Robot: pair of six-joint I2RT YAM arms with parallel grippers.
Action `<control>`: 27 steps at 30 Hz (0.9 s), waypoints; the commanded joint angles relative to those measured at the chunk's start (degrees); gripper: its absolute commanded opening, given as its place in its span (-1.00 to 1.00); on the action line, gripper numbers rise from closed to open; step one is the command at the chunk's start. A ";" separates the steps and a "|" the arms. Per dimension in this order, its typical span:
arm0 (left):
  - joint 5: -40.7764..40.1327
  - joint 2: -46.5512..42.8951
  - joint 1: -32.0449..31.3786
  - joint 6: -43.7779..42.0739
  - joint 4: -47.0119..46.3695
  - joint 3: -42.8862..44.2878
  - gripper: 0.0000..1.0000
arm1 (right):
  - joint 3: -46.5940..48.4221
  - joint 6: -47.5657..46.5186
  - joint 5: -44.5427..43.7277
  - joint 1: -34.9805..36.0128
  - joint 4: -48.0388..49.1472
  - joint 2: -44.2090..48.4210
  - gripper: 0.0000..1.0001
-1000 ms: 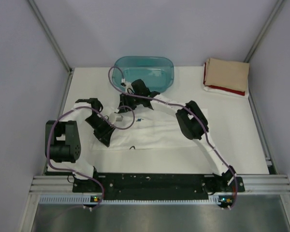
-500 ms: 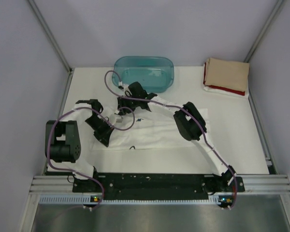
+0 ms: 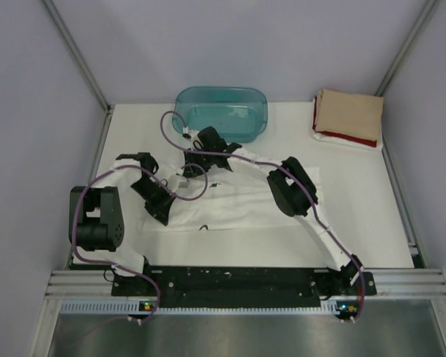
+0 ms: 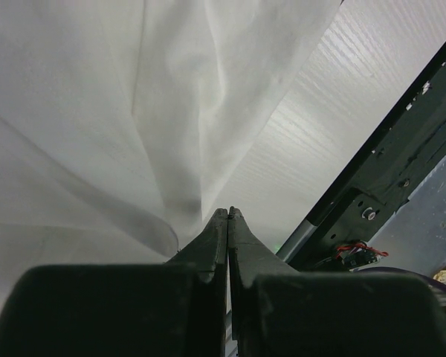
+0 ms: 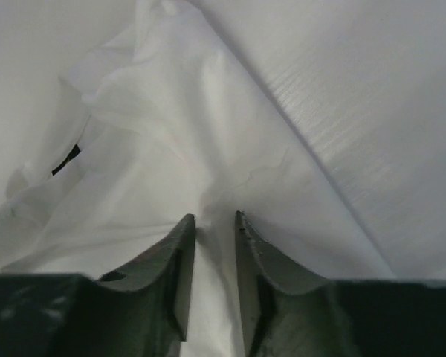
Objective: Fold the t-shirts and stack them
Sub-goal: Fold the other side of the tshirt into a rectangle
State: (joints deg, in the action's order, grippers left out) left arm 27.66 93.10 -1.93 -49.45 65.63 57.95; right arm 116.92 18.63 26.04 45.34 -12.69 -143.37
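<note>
The left fingers [image 4: 217, 239], pressed shut, are pinching an edge of the white t-shirt [image 4: 134, 111], cloth tenting ahead of them. The right fingers [image 5: 180, 249], narrowly parted, are straddling a raised ridge of it; a firm grip cannot be told. Both holds are probably preparing a fold. Folded tees [image 3: 348, 115] are lying well beyond the right fingers.

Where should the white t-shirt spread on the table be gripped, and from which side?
Probably along its left edge, coming down from above. The white t-shirt lies flat, so only its edges and raised creases offer cloth to pinch. The left gripper is shut on the near-left edge; the right gripper straddles a crease near the far-left corner.
</note>
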 commanded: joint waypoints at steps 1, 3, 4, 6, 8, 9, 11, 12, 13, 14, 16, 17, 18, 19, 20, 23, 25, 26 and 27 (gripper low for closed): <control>0.56 -2.13 0.18 0.06 0.29 1.28 -1.00 | 0.59 0.26 2.78 0.54 0.30 1.16 -0.60; 0.20 -2.48 0.61 0.58 0.20 1.72 -1.00 | 0.67 0.17 3.31 0.54 0.12 1.34 -0.91; 0.11 -2.66 0.79 0.85 0.20 1.99 -1.00 | 0.67 0.09 3.75 0.54 0.03 1.51 -1.00; -0.24 -3.36 1.40 1.11 0.55 2.60 -1.00 | 0.41 0.00 4.89 0.54 -0.14 2.13 -1.00; -1.11 -4.32 1.49 1.37 0.64 2.95 -1.00 | -0.11 0.09 5.25 0.45 -0.23 3.53 -1.00; -1.73 -4.77 1.58 1.38 0.64 3.22 -1.00 | -0.55 -0.09 5.33 0.45 -0.14 4.41 -1.00; -2.17 -5.73 1.58 1.46 0.99 3.57 -1.00 | -1.34 -0.96 5.68 0.54 -0.32 6.51 -1.00; -2.08 -6.08 1.50 1.11 1.26 3.66 -1.00 | -1.87 -1.66 5.95 0.45 -0.32 7.83 -1.00; -2.08 -6.44 3.15 0.68 1.69 3.66 -1.00 | -2.14 -2.37 6.21 0.54 -0.49 9.50 -1.00; -2.34 -6.44 3.43 0.41 1.70 3.57 -1.00 | -2.75 -2.90 6.56 0.36 -0.93 10.47 -1.00; -2.70 -6.35 4.13 -0.03 2.05 3.31 -1.00 | -4.24 -4.04 7.35 0.45 -1.46 12.75 -1.00; -2.61 -6.35 4.65 -0.38 2.40 3.31 -1.00 | -5.64 -4.13 7.62 0.36 -1.38 14.16 -1.00; -2.18 -6.18 5.09 -0.82 2.84 3.39 -1.00 | -6.87 -4.31 7.88 0.36 -1.20 15.65 -1.00; -1.74 -6.18 5.36 -1.78 3.54 3.39 -1.00 | -8.36 -4.39 8.14 0.45 -0.85 16.97 -1.00; -1.30 -6.26 5.36 -2.66 4.07 3.39 -0.89 | -10.03 -4.22 8.41 0.36 -0.41 18.38 -1.00; -0.59 -7.05 5.27 -4.24 4.42 3.57 -0.23 | -15.22 -3.78 9.64 0.45 1.17 21.98 -1.00; 0.89 -7.49 5.36 -6.43 5.47 4.79 -0.07 | -17.94 -3.69 10.51 0.62 1.96 23.83 -1.00; 2.30 -7.49 5.28 -8.54 6.87 5.58 -0.07 | -18.92 -3.60 10.87 0.62 1.97 24.80 -1.00; 3.88 -7.41 5.45 -10.73 8.19 6.81 -0.04 | -20.23 -3.78 11.39 0.54 1.97 25.59 -1.00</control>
State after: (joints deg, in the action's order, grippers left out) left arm 25.93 88.20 3.29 -52.58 68.69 60.31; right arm 100.42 16.01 34.37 45.36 -13.28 -122.72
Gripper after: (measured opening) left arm 0.461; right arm 0.008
